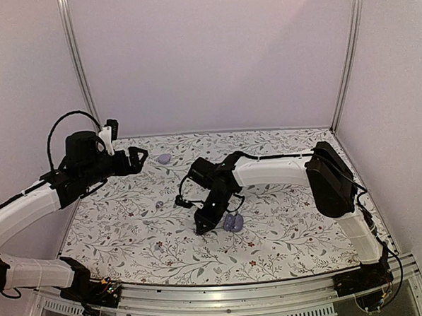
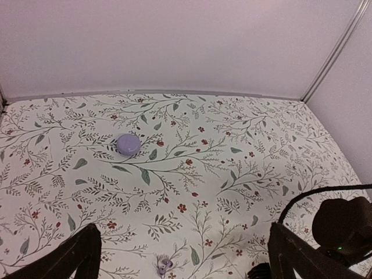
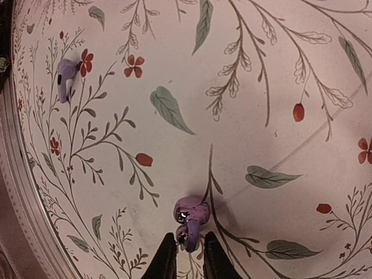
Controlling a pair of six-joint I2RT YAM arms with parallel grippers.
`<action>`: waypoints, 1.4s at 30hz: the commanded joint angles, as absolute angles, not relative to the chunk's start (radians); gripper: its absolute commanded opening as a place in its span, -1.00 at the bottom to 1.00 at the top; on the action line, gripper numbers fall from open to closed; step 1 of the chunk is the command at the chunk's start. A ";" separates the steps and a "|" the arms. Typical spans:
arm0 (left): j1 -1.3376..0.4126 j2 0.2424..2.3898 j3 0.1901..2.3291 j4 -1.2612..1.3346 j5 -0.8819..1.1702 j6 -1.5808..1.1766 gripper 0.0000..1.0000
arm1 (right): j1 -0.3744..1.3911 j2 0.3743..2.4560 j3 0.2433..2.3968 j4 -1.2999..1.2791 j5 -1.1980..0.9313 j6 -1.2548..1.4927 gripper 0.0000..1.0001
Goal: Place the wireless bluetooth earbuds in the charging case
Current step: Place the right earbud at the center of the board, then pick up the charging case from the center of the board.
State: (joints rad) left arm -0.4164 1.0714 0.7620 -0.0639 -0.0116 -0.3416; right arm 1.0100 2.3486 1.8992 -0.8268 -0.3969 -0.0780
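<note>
R claw (image 3: 188,237) tips flanked one earbud (image 3: 192,210) on worktop (image 3: 261,116); couldn't tell if clamped. L claw (image 2: 183,238) stood wide apart.

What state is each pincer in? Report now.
Left pincer: wide open, empty.
Right pincer: tips close on either side of a small purple earbud; whether it grips cannot be told.

We can read no text, label, brand, number or sign in any of the three views. The cloth (image 2: 232,145) carries only printed leaves, twigs and small flowers.
</note>
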 commanded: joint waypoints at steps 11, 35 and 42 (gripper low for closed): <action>-0.402 1.072 0.746 -0.041 -0.008 -0.337 0.99 | 1.015 2.368 1.928 -0.829 -0.407 -0.082 -0.39; -0.389 0.942 0.627 0.207 0.088 -0.370 0.99 | 0.907 1.987 1.672 -0.542 -0.356 -0.004 0.98; -0.367 1.045 0.639 0.258 0.399 -0.401 0.99 | 0.651 1.663 1.277 -0.178 -0.442 0.191 0.98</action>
